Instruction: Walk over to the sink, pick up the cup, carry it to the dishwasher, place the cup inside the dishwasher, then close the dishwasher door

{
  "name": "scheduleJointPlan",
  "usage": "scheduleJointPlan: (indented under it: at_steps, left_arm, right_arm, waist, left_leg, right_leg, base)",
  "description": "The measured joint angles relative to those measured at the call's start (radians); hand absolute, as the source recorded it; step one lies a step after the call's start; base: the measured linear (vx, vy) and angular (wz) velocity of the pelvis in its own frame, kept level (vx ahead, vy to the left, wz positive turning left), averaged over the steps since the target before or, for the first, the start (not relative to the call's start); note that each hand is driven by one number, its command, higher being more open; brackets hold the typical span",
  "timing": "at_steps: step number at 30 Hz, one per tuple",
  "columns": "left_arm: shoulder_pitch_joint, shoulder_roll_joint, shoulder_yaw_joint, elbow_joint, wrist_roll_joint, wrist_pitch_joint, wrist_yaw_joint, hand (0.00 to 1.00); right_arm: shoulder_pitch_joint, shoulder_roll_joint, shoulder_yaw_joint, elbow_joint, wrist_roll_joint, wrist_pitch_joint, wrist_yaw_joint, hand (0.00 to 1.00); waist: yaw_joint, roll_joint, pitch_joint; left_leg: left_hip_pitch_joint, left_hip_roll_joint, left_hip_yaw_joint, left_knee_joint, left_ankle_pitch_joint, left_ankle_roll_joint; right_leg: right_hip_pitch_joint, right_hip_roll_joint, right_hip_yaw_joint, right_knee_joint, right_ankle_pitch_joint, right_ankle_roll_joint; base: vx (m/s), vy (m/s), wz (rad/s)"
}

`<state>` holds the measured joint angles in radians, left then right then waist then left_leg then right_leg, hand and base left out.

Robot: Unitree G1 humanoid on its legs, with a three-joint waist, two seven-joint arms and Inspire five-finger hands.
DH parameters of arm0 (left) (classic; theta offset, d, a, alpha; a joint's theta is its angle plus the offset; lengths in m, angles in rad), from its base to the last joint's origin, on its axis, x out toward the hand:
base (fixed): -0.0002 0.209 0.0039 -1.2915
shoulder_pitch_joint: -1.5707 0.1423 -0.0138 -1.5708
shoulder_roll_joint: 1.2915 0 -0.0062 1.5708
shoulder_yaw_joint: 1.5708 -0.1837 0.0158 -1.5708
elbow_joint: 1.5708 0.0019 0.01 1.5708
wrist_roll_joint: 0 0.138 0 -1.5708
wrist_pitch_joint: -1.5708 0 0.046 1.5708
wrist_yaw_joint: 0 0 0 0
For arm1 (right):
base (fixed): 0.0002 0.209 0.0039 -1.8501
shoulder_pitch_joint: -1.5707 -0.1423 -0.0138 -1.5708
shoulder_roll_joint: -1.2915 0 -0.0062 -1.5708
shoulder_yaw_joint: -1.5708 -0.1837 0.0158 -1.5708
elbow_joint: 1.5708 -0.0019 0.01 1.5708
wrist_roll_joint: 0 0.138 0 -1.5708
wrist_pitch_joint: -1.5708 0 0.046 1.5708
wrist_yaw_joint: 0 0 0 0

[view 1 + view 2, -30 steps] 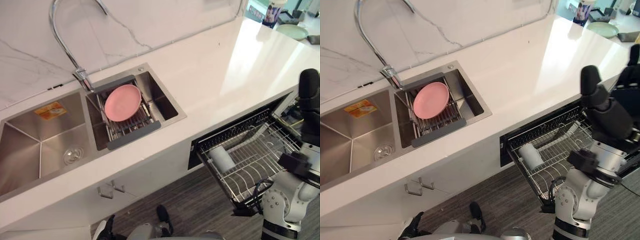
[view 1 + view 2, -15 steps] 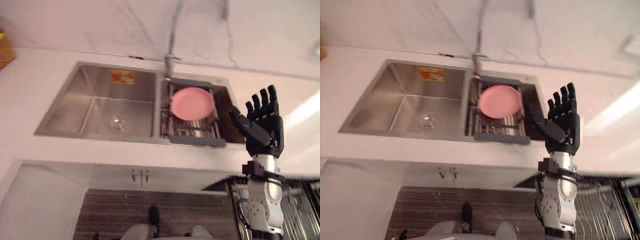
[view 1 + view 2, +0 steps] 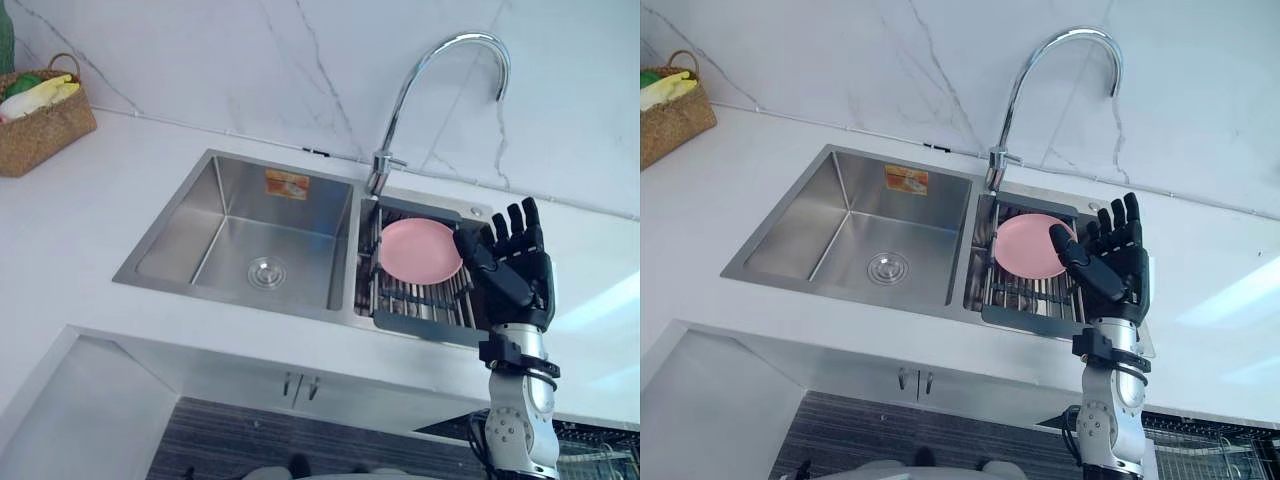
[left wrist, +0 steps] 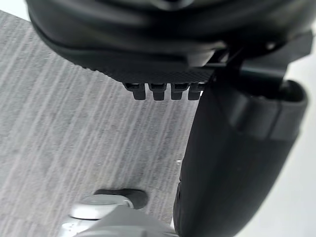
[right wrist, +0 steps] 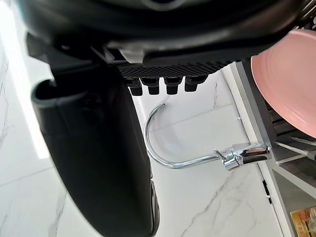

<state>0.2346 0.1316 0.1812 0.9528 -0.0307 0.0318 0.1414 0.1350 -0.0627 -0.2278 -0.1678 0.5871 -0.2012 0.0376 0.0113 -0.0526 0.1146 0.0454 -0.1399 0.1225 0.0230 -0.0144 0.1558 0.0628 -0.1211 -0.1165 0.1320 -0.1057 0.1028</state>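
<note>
At the right end of the sink [image 3: 225,215], beside the pink plate [image 3: 418,249] on the drain rack [image 3: 420,305], my right hand [image 3: 515,268] stands raised, fingers straight, empty. My left hand [image 4: 168,39] hangs relaxed above the floor [image 4: 59,138]. Where the cup is, I cannot tell.

The sink [image 3: 180,215] is brushed, matt steel; the faucet [image 3: 380,170] behind it is polished, mirror-bright metal. Around the sink the white surface [image 3: 80,210] is smooth and glossy. Left of the sink stands a rough woven basket [image 3: 45,125]. The pink plate [image 3: 420,250] in the sink looks smooth, perhaps plastic
</note>
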Motion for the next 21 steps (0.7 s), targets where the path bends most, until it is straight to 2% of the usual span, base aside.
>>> scheduleJointPlan:
  at_steps: [3,5,8,14,21]
  left_arm:
    - [-0.004,0.003,-0.032,-0.006,0.000,-0.001,-0.001,1.00]
    - [-0.003,-0.008,-0.038,-0.005,0.000,-0.001,-0.007,1.00]
    - [0.008,-0.012,-0.054,-0.003,0.000,0.000,-0.012,1.00]
    - [0.006,0.000,-0.070,0.003,-0.013,0.002,-0.011,1.00]
    - [-0.020,0.001,-0.101,0.004,-0.070,0.022,-0.011,1.00]
  right_arm:
    - [0.000,-0.006,-0.003,0.000,0.000,0.000,-0.018,1.00]
    - [0.003,-0.013,-0.005,0.000,0.000,0.000,-0.028,1.00]
    - [0.019,-0.013,-0.009,-0.004,0.000,0.000,-0.034,1.00]
    - [0.030,-0.020,-0.023,-0.006,0.001,0.000,-0.035,1.00]
    - [0.032,-0.026,-0.044,-0.006,0.010,0.000,-0.009,1.00]
  waist:
    - [-0.005,0.005,0.000]
    - [-0.026,0.027,0.008]
    - [-0.029,0.044,0.004]
    - [-0.055,0.050,0.002]
    - [-0.062,0.056,0.004]
  left_leg:
    - [0.003,-0.007,0.009,-0.020,0.011,-0.015]
    - [0.017,0.002,0.013,-0.057,0.026,-0.038]
    - [0.031,0.023,0.059,-0.092,0.029,-0.045]
    - [0.038,0.057,0.128,-0.106,0.037,-0.064]
    - [0.045,0.079,0.150,-0.100,0.033,-0.071]
  right_leg:
    - [0.004,0.000,0.001,-0.008,0.002,0.004]
    - [0.001,0.009,0.001,-0.012,0.005,0.000]
    - [-0.003,0.028,0.022,-0.018,0.013,-0.013]
    - [-0.013,0.059,0.059,-0.048,0.032,-0.034]
    - [-0.006,0.080,0.065,-0.071,0.048,-0.044]
  base:
    - [-0.07,-0.091,-0.11]
    - [-0.10,-0.084,-0.06]
    - [-0.10,-0.085,-0.24]
    - [-0.02,-0.096,-0.25]
    - [0.04,-0.081,-0.12]
